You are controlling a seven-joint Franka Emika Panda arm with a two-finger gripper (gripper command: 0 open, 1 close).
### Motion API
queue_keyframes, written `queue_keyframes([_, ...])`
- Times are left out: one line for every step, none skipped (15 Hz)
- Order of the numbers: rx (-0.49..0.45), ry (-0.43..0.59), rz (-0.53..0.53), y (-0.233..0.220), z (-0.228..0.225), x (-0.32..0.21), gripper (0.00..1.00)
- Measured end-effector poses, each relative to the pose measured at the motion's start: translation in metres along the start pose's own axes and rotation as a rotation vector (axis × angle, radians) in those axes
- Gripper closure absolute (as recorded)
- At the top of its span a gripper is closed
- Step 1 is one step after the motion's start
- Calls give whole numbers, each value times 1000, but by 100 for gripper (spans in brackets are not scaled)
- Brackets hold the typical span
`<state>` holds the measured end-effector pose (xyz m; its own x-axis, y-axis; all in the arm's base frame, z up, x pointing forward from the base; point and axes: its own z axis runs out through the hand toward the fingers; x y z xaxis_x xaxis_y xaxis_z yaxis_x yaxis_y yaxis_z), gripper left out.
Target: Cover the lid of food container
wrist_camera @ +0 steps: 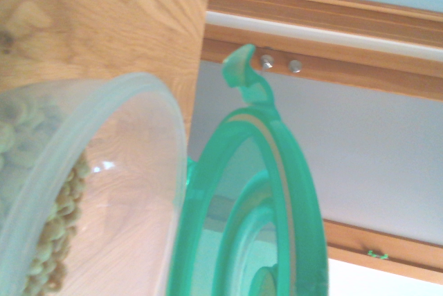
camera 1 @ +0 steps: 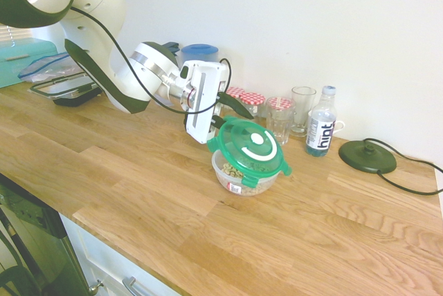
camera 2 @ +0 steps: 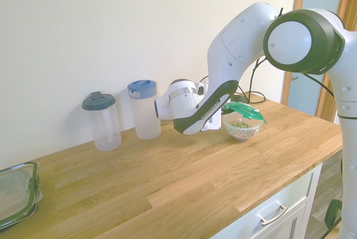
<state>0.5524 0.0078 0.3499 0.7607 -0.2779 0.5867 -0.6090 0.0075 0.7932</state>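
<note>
1. A clear plastic bowl [wrist_camera: 138,113], its rim curving beside the green lid
2. Pale rounded pieces of food [wrist_camera: 55,241] inside the bowl, piled against its wall
3. The green lid [wrist_camera: 309,199], round, seen from its underside, with a pale band running near the rim
4. One snap tab [wrist_camera: 243,75] sticking out from the lid's rim, curled at its end
5. A wooden countertop [wrist_camera: 90,26] with dark knots, showing through the clear plastic
</note>
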Motion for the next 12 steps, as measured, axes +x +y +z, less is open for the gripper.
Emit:
queue_keyframes([21, -31, -10, 3, -4, 0, 0])
queue_keyframes([49, -70, -22, 7, -8, 3, 0])
queue_keyframes([85, -118, -31, 12, -14, 8, 0])
queue_keyframes([124, -169, -37, 17, -22, 15, 0])
queue_keyframes([167, -218, -41, 24, -30, 22, 0])
queue_keyframes([212, -269, -46, 32, -38, 30, 0])
queue_keyframes([258, -320, -50, 42, -48, 36, 0])
queue_keyframes([309, -368, -50, 55, -59, 45, 0])
queue_keyframes([367, -415, -48, 71, -70, 54, 0])
queue_keyframes([425, -458, -49, 87, -81, 63, 0])
queue_keyframes([487, -501, -52, 104, -93, 70, 0])
queue_keyframes([549, -545, -61, 120, -104, 72, 0])
